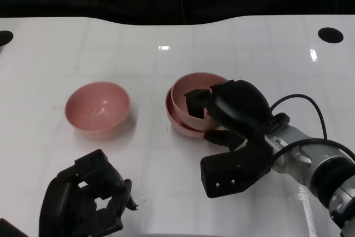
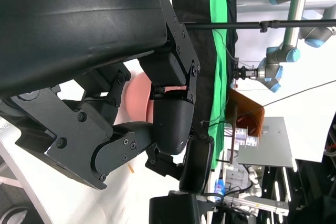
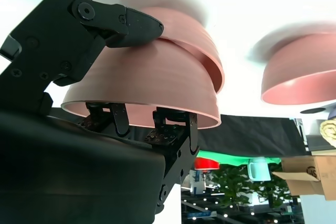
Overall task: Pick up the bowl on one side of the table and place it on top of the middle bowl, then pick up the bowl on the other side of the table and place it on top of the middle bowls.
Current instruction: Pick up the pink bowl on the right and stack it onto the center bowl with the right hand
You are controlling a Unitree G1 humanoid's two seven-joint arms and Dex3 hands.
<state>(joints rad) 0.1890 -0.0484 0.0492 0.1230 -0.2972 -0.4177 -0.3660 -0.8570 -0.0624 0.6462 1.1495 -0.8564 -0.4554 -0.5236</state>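
In the head view a pink bowl (image 1: 98, 108) stands alone on the left of the white table (image 1: 166, 48). At the middle, a second pink bowl (image 1: 188, 94) sits tilted inside a third, the lower bowl (image 1: 178, 121). My right hand (image 1: 236, 109) grips the upper bowl's near rim. The right wrist view shows that held bowl (image 3: 142, 77) with one finger (image 3: 113, 22) on its outer wall and others inside its rim, nested in the lower bowl (image 3: 206, 45); the lone bowl (image 3: 299, 77) is off to the side. My left hand (image 1: 89, 201) hovers near the front edge, holding nothing, fingers closed.
Two round black holes sit in the table's far corners, one on the right (image 1: 331, 34) and one on the left (image 1: 3, 37). A black cable (image 1: 297, 99) loops over my right forearm. The left wrist view shows mostly my own left hand (image 2: 131, 108) and background equipment.
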